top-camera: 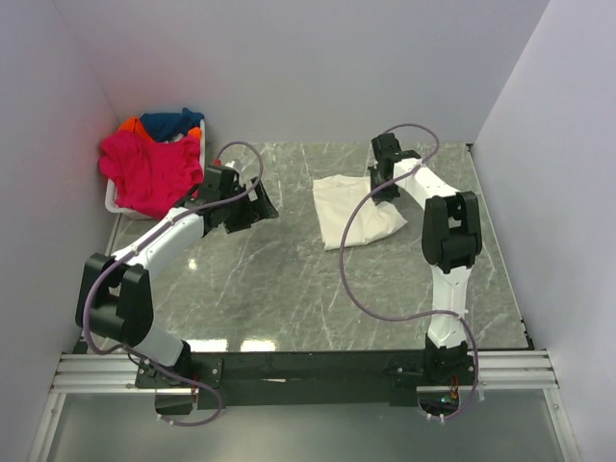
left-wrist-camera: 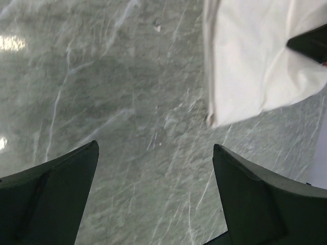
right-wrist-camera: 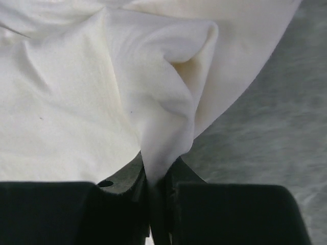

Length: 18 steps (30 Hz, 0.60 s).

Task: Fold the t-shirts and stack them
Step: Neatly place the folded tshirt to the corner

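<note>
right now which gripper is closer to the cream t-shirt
Right. The right gripper is pinched shut on a fold of the cream t-shirt. The left gripper hangs open over the bare table, off to the shirt's left and not touching it.

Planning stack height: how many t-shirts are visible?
4. Cream cloth t-shirt on the marble table, centre-right; magenta pink cloth t-shirt, dark blue cloth t-shirt and orange cloth t-shirt heaped in the white plastic basket, far left. More may hide underneath.
</note>
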{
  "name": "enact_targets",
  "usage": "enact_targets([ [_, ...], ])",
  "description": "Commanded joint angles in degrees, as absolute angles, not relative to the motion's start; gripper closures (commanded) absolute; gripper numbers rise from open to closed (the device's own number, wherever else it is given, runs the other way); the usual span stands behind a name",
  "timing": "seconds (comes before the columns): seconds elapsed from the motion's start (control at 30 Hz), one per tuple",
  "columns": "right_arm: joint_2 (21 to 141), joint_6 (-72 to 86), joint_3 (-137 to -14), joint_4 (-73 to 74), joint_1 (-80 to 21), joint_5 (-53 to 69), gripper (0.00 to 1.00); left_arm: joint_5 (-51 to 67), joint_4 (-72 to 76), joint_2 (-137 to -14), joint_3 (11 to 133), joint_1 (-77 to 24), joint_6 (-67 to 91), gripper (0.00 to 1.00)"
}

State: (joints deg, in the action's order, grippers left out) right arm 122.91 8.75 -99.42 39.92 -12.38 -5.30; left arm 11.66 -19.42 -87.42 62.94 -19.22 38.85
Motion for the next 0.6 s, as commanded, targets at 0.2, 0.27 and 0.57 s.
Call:
enact_targets([
  [0.2,128.4,4.7,-109.3,39.7,-6.2,-20.1,1.00,8.7,-24.3,-80.1,60.2,-19.2,40.2,0.01],
  [0.27,129.8,4.0,-111.3,39.6,-4.8,-20.7,1.00,7.9,-25.2,-78.8,59.4,-19.2,40.4,0.00],
  [0.57,142.0,4.4,-130.5,41.5,-0.4,-23.7,1.00,6.5,-31.6,-75.8,57.8,-19.2,41.0,0.00],
])
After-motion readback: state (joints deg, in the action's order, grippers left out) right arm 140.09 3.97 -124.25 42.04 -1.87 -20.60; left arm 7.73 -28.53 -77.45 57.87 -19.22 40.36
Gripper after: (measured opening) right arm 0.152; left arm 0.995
